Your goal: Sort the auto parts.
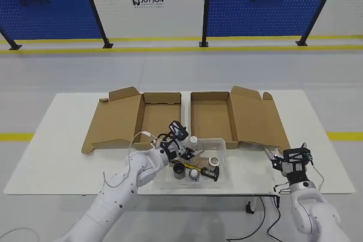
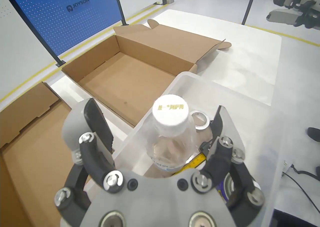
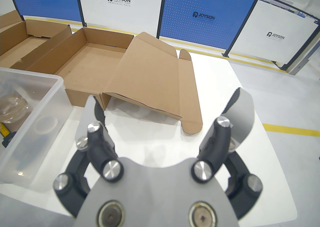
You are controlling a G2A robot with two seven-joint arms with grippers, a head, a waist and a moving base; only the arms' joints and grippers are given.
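My left gripper (image 2: 155, 108) holds its jaws wide, either side of the white-capped bottle (image 2: 172, 135) in the clear bin (image 2: 226, 92). My right gripper (image 3: 164, 96) hangs over the worktop (image 3: 220, 75), jaws wide, empty.

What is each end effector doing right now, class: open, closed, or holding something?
Left end effector: open, straddling the bottle, not gripping it.
Right end effector: open, holding nothing.
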